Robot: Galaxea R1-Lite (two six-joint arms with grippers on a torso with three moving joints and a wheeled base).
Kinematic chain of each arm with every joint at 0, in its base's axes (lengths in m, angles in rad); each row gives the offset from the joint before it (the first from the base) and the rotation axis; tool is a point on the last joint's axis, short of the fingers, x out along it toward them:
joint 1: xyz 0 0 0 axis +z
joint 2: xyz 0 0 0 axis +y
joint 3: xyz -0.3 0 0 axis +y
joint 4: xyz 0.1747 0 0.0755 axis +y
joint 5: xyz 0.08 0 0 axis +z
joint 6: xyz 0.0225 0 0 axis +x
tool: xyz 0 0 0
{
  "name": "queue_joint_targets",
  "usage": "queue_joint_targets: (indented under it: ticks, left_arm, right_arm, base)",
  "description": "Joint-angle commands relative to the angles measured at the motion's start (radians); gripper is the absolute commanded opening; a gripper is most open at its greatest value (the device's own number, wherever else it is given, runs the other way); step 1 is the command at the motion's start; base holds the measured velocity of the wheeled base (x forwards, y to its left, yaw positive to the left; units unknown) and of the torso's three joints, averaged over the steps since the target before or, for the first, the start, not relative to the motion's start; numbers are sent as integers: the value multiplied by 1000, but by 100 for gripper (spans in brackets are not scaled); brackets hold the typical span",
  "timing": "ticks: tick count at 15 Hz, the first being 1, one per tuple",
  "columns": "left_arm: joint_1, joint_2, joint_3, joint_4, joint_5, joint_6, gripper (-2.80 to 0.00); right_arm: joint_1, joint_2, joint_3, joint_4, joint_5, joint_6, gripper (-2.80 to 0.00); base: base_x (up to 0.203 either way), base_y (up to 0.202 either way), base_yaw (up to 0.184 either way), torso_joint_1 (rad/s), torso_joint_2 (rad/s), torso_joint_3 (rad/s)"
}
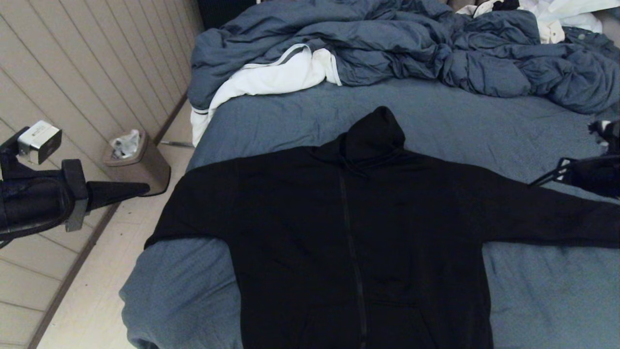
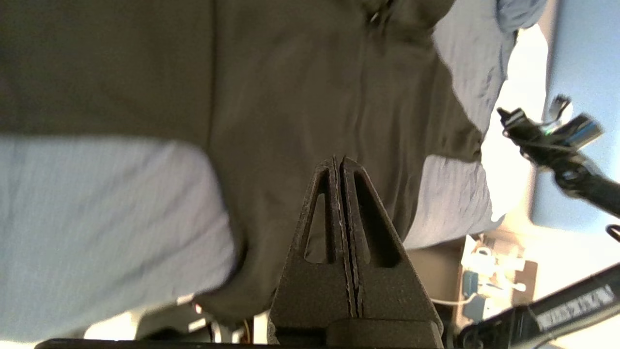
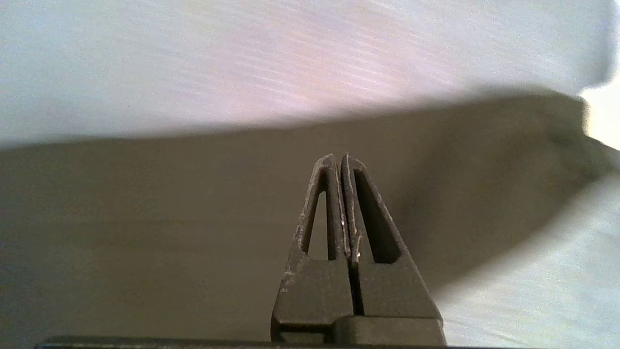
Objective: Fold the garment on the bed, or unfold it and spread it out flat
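We found the black hoodie spread flat on the bed, both claws pinched empty; the right gripper should open before pinching the sleeve

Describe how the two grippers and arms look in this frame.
Both the left gripper and right gripper have matte black, wedge-shaped fingers with triangular cut-outs; the right's edges show pale scuffs. A white-grey box sits on the left arm's wrist. Thin black cables run by the right arm.
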Motion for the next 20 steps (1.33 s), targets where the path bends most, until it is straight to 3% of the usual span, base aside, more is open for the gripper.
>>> queue_joint_targets:
  ticks: [1,3,5,7,8,9,10,13,15,20]
  left_arm:
    - [-24,1,-72,27,11,-5,-280]
    - [-81,4,-147,88,86,-6,-280]
    - [-140,2,-139,97,169,-4,-280]
    - [-157,-1,-73,83,170,-7,-280]
    - [-170,-3,-49,63,171,-7,-280]
    - [-171,-11,-32,48,171,-7,-280]
    - [-171,-17,-19,35,172,-7,-280]
    - [-174,-37,30,16,170,-8,-280]
    - [-174,-68,73,9,170,-9,-280]
    - [-176,-69,125,-35,170,-13,-280]
  right_arm:
    - [97,-43,-139,196,-1,28,-280]
    - [192,-35,-305,360,-1,48,-280]
    - [276,26,-514,479,-4,51,-280]
    - [363,115,-667,512,-9,19,-280]
    - [433,150,-685,483,-32,-33,-280]
    - [491,187,-675,403,-112,-84,-280]
    - [530,225,-669,285,-193,-124,-280]
    - [619,303,-605,33,-313,-248,-280]
    - [669,316,-603,4,-328,-257,-280]
    - [693,381,-649,-68,-333,-263,-280]
  base:
    - [0,0,0,0,0,0]
    - [0,0,0,0,0,0]
    - [0,0,0,0,0,0]
    - [0,0,0,0,0,0]
    - [0,0,0,0,0,0]
    - [0,0,0,0,0,0]
    - [0,0,0,0,0,0]
    - [0,0,0,0,0,0]
    - [0,0,0,0,0,0]
    - [0,0,0,0,0,0]
